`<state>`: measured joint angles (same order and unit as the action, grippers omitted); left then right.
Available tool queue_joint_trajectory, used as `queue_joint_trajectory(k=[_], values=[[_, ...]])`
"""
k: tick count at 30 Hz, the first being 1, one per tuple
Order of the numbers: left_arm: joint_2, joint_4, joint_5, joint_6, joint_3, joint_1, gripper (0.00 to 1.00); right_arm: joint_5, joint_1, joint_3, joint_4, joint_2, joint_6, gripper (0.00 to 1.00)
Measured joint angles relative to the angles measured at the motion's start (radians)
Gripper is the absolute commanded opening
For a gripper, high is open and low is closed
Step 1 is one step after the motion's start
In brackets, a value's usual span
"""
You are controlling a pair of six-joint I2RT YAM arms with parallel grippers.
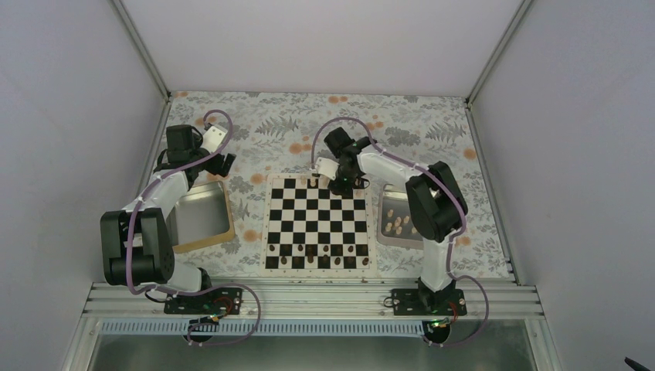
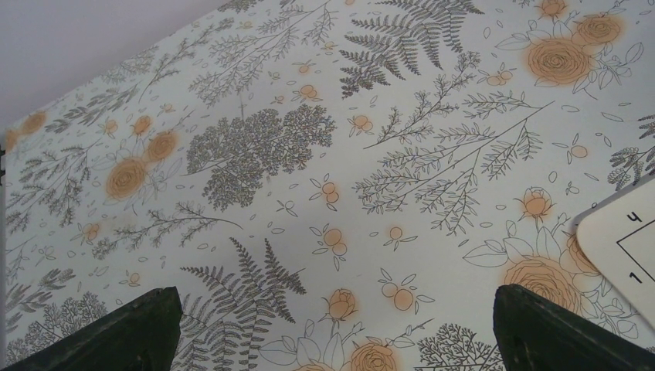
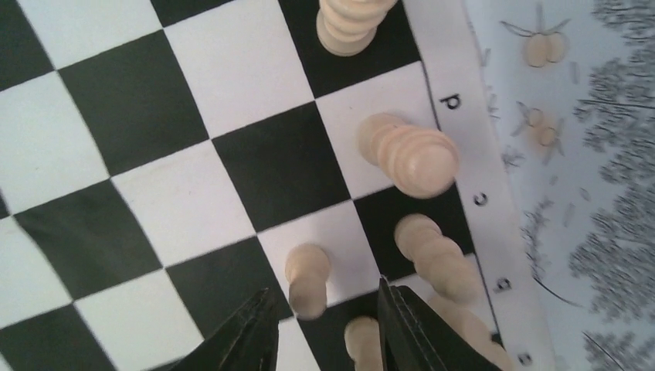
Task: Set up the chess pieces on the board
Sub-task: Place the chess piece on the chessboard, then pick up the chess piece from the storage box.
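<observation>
Mounting rail (image 1: 309, 297) at the near edge, carrying both arm bases. Floral-printed surface (image 1: 293, 124), enclosed by pale walls on three sides. Chessboard (image 1: 309, 220), flat at the centre, its lettered border visible in the right wrist view. Left steel tray (image 1: 202, 216), just beside the board; empty. Right steel tray (image 1: 388, 202), partly under the right arm, holding loose pale chess pieces (image 1: 398, 224). Left gripper (image 2: 332, 332): fingers spread wide, holding nothing, hovering over bare surface beyond the left tray with one board corner just in its view. Right gripper (image 3: 324, 325): low over the board's far edge, jaws parted, a pale pawn (image 3: 307, 282) standing between them with no contact visible on either side. Pale back-row pieces, three clear: one (image 3: 351, 23), one (image 3: 413, 154), one (image 3: 436, 255), lined along the border; a further one is cut off at the frame's bottom edge. Dark chessmen (image 1: 324, 251), ranked on the near rows. Step judged: seating a pawn in front of the pale back row. Done well, the gripper rises straight up, jaws kept parted, since its right finger sits near a back-row piece. Open room lies over the vacant central squares; beyond the back row, only the narrow border remains before the surface.
</observation>
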<state>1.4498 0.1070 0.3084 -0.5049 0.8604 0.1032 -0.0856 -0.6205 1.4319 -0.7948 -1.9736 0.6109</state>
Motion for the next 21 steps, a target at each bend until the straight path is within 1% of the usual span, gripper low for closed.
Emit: queue_joint_trajectory(k=[4, 9, 12, 16, 19, 21], values=[[0.000, 0.000, 0.000, 0.000, 0.000, 0.000, 1.00, 0.027, 0.014, 0.000, -0.026, 0.080, -0.003, 0.40], [0.000, 0.000, -0.002, 0.000, 0.000, 0.000, 1.00, 0.058, 0.081, -0.024, -0.056, 0.277, -0.002, 0.42], [0.000, 0.000, -0.002, 0.000, 0.000, 0.001, 1.00, 0.076, 0.170, -0.090, -0.067, 0.385, 0.007, 0.42], [-0.002, 0.000, -0.002, 0.000, 0.000, 0.002, 1.00, 0.092, 0.308, -0.211, -0.093, 0.451, 0.027, 0.43], [-0.003, 0.000, -0.002, 0.000, 0.000, 0.002, 1.00, 0.095, 0.348, -0.299, -0.109, 0.474, 0.040, 0.43], [-0.004, 0.000, -0.002, 0.000, 0.000, 0.002, 1.00, 0.093, 0.348, -0.355, -0.116, 0.486, 0.044, 0.43]])
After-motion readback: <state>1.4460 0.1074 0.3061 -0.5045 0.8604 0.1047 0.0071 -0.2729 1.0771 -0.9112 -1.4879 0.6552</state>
